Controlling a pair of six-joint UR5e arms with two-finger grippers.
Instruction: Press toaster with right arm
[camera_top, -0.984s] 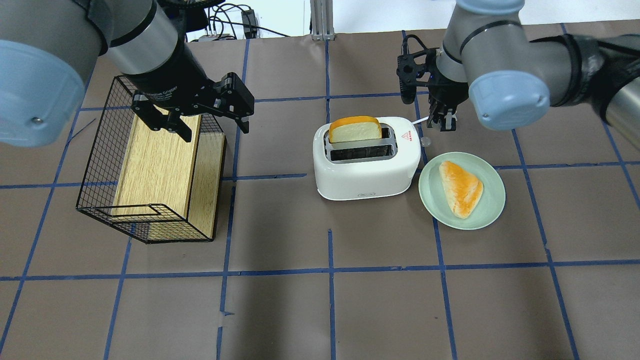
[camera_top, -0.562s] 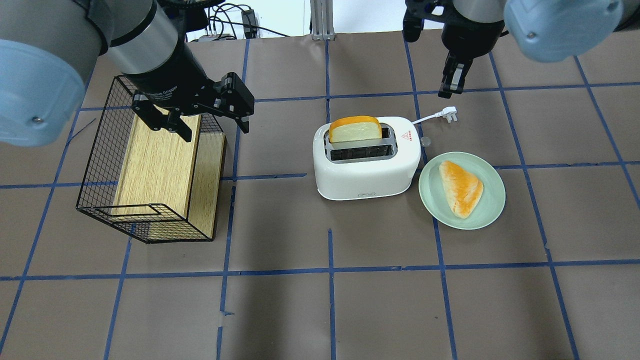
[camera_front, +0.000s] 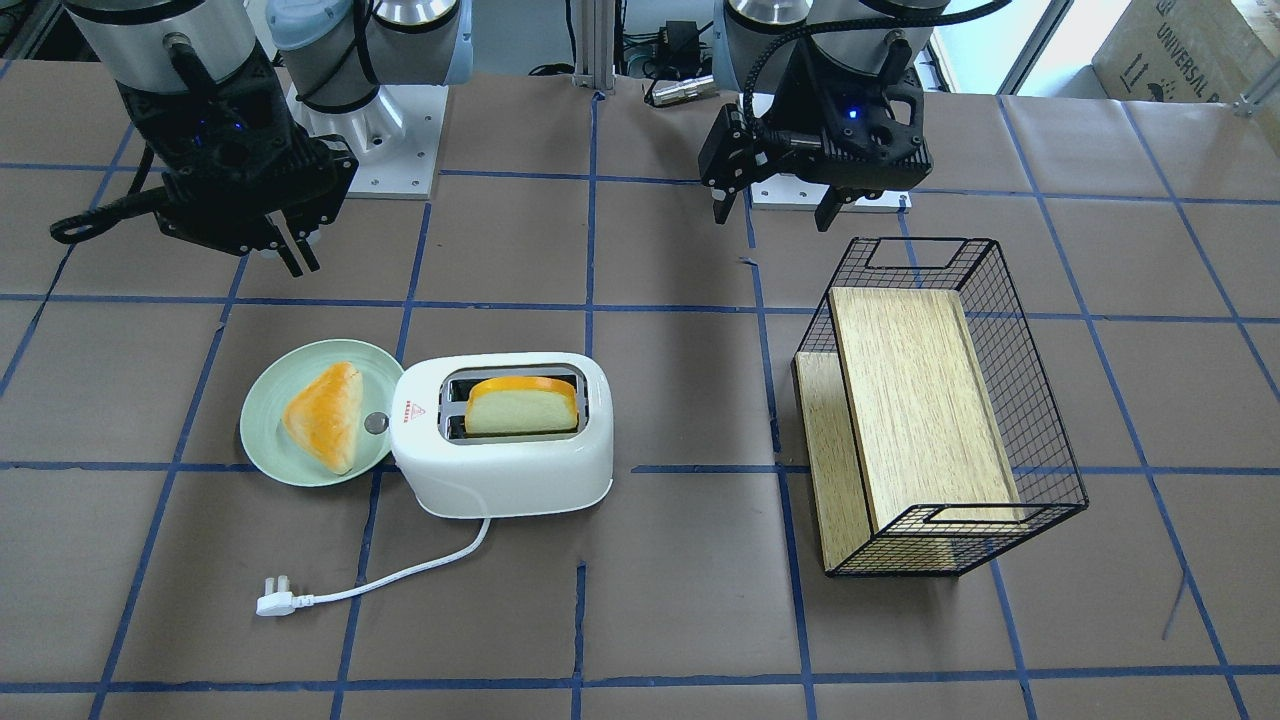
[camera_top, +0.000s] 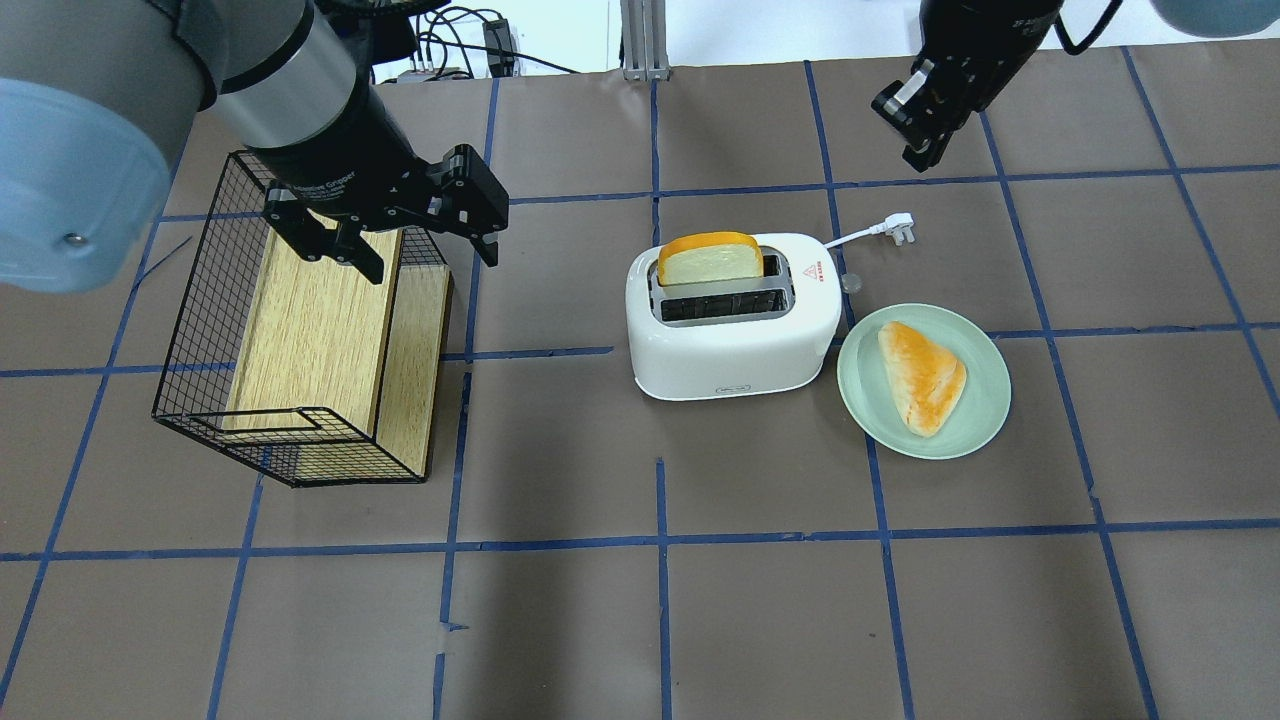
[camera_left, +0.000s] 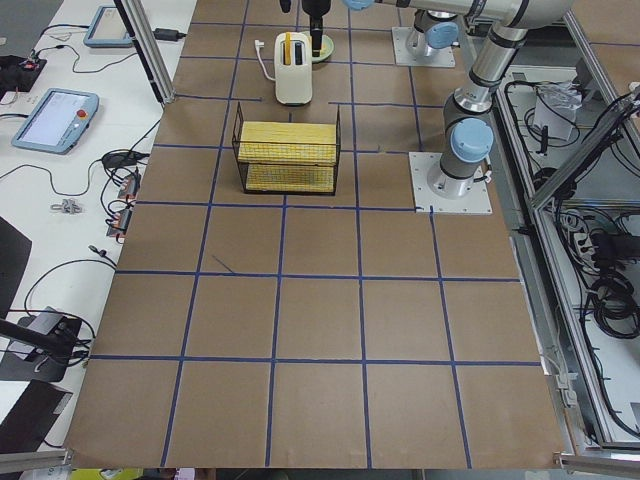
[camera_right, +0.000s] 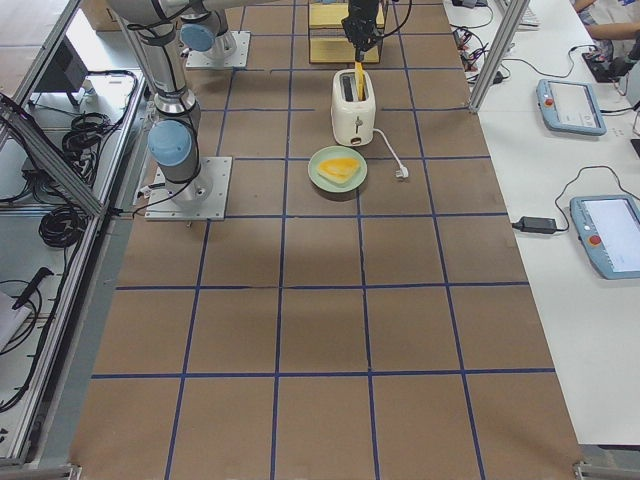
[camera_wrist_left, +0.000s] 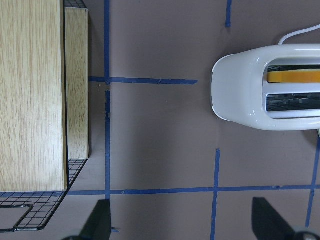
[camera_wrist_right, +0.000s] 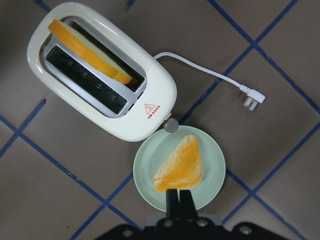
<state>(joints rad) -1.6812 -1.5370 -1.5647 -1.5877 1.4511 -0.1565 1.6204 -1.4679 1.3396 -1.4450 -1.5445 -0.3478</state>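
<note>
The white toaster (camera_top: 735, 345) stands mid-table and also shows in the front view (camera_front: 500, 480) and the right wrist view (camera_wrist_right: 152, 95). A bread slice (camera_top: 710, 262) stands up in its far slot. Its silver knob (camera_top: 851, 284) is on the end toward the plate. Its cord ends in a plug (camera_top: 900, 228). My right gripper (camera_top: 917, 150) is shut and empty. It hangs high above the table, behind and to the right of the toaster, apart from it, and also shows in the front view (camera_front: 297, 262). My left gripper (camera_top: 428, 255) is open and empty over the basket's far end.
A pale green plate (camera_top: 870, 410) with a triangular bread piece (camera_top: 922, 375) lies against the toaster's knob end. A black wire basket (camera_top: 195, 300) holding a wooden box (camera_top: 320, 330) lies at the left.
My right gripper has risen and drawn back to the right, away from the toaster's knob end, and the plug has come into view. The toaster, bread and left arm have not moved.
</note>
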